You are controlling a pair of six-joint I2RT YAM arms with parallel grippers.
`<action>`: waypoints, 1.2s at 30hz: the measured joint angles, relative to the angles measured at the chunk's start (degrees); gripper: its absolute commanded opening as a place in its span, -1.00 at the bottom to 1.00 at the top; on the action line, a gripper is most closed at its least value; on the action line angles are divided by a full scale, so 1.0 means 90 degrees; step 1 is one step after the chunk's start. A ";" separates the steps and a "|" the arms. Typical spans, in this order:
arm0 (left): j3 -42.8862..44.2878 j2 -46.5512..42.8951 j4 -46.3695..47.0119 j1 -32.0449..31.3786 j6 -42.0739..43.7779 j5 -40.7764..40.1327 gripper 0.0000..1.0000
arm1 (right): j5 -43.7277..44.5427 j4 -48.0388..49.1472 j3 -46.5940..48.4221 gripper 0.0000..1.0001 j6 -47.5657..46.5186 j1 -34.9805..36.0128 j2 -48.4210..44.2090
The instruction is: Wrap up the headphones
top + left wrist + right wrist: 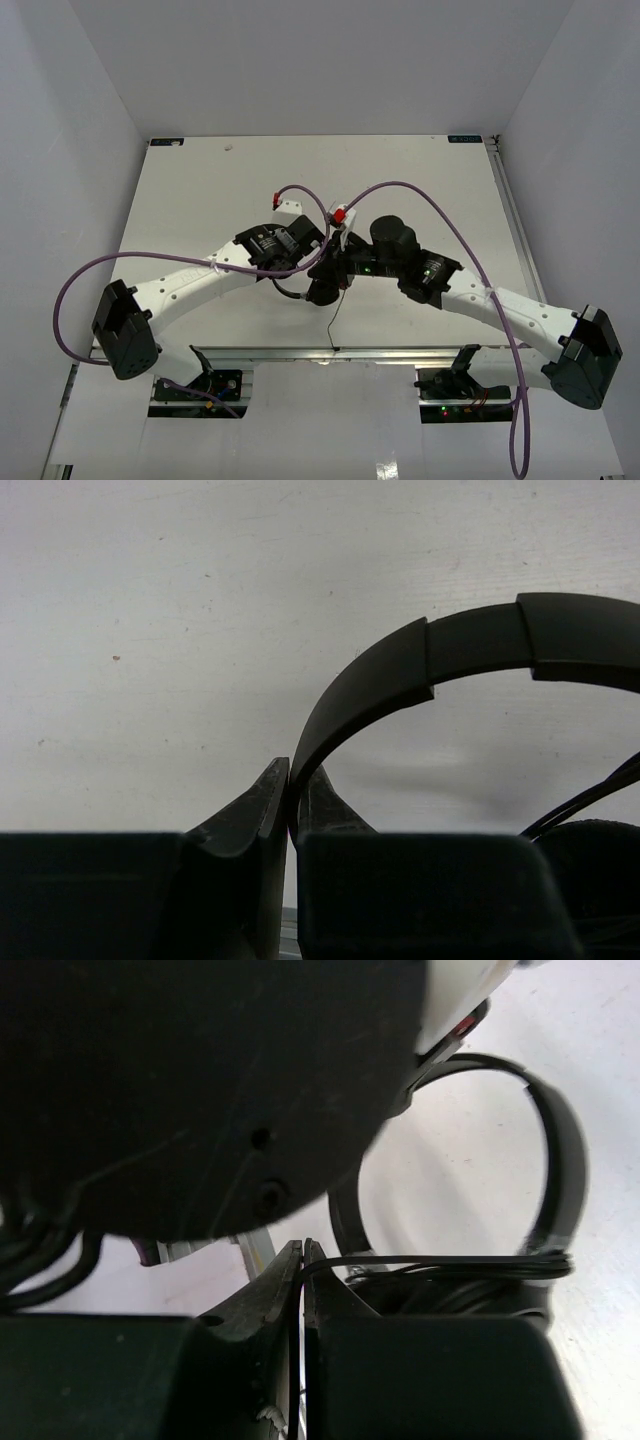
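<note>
Here, left end effector (290, 780) clamps black on-ear headphones (575, 630) at the headband (385, 680); right end effector (303, 1255) pinches their thin dark cord (430, 1260).

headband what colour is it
Black; the headband shows best in the left wrist view.

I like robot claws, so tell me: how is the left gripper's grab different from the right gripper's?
The left gripper pinches the wide, flat headband; the right gripper pinches the thin cord. The headband arches away from the left gripper; the cord runs straight from the right gripper. Both are shut on the same headphones.
</note>
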 measured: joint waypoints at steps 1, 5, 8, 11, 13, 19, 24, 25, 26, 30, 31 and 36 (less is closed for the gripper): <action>0.0017 -0.0009 -0.0011 0.0006 -0.0075 -0.0002 -1.00 | 0.0064 0.0090 -0.0037 -0.82 0.0039 0.0081 0.0030; 0.0020 -0.0180 0.0075 0.0046 -0.0248 0.0111 -1.00 | 0.0345 0.0468 -0.0338 -0.82 0.0171 0.0360 0.0079; -0.0030 -0.0442 0.0247 0.0156 -0.0320 0.0293 -1.00 | 0.0565 0.0806 -0.0615 -0.79 0.0255 0.0528 0.0076; -0.0161 -0.0849 0.0556 0.0266 -0.0405 0.0522 -1.00 | 0.0791 0.1038 -0.0921 -0.74 0.0337 0.0665 0.0071; -0.0218 -0.1079 0.0713 0.0327 -0.0456 0.0665 -1.00 | 0.0985 0.1171 -0.1122 -0.74 0.0388 0.0767 0.0067; -0.0243 -0.1528 0.1090 0.0404 -0.0619 0.0992 -1.00 | 0.1445 0.1542 -0.1454 -0.77 0.0500 0.1000 0.0067; -0.0245 -0.1714 0.1176 0.0417 -0.0712 0.1088 -1.00 | 0.1940 0.1827 -0.1585 -0.82 0.0510 0.1234 0.0061; -0.0245 -0.1761 0.1175 0.0417 -0.0725 0.1090 -1.00 | 0.2061 0.1881 -0.1624 -0.83 0.0508 0.1285 0.0057; -0.0245 -0.1808 0.1173 0.0417 -0.0741 0.1091 -1.00 | 0.2175 0.1918 -0.1680 -0.83 0.0506 0.1328 0.0033; -0.0245 -0.2024 0.1155 0.0417 -0.0829 0.1083 -1.00 | 0.2551 0.2121 -0.1966 -0.82 0.0479 0.1463 -0.0090; -0.0245 -0.2076 0.1149 0.0418 -0.0851 0.1083 -1.00 | 0.2630 0.2195 -0.2038 -0.82 0.0462 0.1492 -0.0106; -0.0245 -0.2238 0.1123 0.0424 -0.0920 0.1098 -1.00 | 0.2900 0.2652 -0.2311 -0.81 0.0328 0.1596 -0.0064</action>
